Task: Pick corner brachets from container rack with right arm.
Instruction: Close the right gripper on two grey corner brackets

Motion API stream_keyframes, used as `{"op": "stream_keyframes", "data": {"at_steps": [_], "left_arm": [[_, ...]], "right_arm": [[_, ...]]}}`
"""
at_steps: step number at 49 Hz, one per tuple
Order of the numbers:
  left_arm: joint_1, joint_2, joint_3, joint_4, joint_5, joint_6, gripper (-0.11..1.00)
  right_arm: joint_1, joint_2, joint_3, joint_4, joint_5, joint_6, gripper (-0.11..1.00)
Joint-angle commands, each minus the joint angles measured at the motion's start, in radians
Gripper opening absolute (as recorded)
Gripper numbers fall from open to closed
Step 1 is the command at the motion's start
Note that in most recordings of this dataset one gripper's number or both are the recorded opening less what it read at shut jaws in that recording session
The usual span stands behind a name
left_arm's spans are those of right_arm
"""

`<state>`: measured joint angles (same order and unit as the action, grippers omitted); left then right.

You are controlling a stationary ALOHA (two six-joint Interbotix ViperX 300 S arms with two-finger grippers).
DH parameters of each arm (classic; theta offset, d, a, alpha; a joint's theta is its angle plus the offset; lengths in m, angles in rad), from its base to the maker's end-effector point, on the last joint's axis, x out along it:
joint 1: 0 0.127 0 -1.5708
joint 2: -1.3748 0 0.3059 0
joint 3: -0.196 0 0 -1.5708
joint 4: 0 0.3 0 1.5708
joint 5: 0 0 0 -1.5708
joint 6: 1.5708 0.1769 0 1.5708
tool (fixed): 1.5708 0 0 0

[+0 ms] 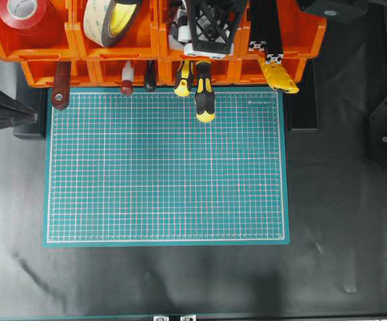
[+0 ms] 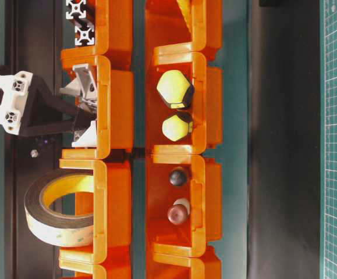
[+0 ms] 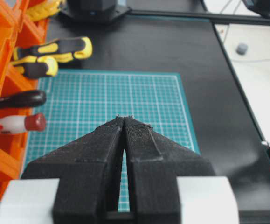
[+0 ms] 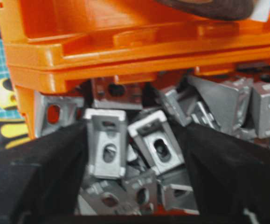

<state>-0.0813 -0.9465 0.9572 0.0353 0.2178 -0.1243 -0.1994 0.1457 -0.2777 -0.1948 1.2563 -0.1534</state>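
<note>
The orange container rack (image 1: 39,50) spans the far edge of the table. My right gripper (image 1: 210,30) reaches down into its upper bin, third from the left. In the right wrist view, the bin (image 4: 102,46) holds a heap of grey corner brachets (image 4: 107,144). My right gripper (image 4: 134,135) is open, its black fingers (image 4: 55,158) standing on either side of two of them; the left finger sits close against one. From table level the fingers (image 2: 57,110) enter the bin among brackets (image 2: 87,78). My left gripper (image 3: 124,117) is shut and empty over the green mat.
A green gridded mat (image 1: 166,167) lies in front of the rack. Screwdriver handles (image 1: 204,100) stick out of the lower bins. A red tape roll (image 1: 26,13), a yellowish tape roll (image 1: 113,20) and black slotted bars (image 1: 267,27) fill other upper bins.
</note>
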Motion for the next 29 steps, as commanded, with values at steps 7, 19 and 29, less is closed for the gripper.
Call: {"op": "stream_keyframes", "data": {"at_steps": [7,19,29], "left_arm": [[-0.002,0.003,-0.021,0.003,-0.003,0.002,0.00],[-0.002,0.003,-0.021,0.003,-0.005,0.002,0.00],[-0.002,0.003,-0.021,0.003,-0.005,0.002,0.00]], "right_arm": [[0.003,-0.012,-0.028,-0.008,0.038,0.002,0.53],[0.018,-0.015,-0.103,-0.009,0.041,0.018,0.52],[0.020,-0.011,-0.115,-0.009,0.052,0.018,0.52]]}}
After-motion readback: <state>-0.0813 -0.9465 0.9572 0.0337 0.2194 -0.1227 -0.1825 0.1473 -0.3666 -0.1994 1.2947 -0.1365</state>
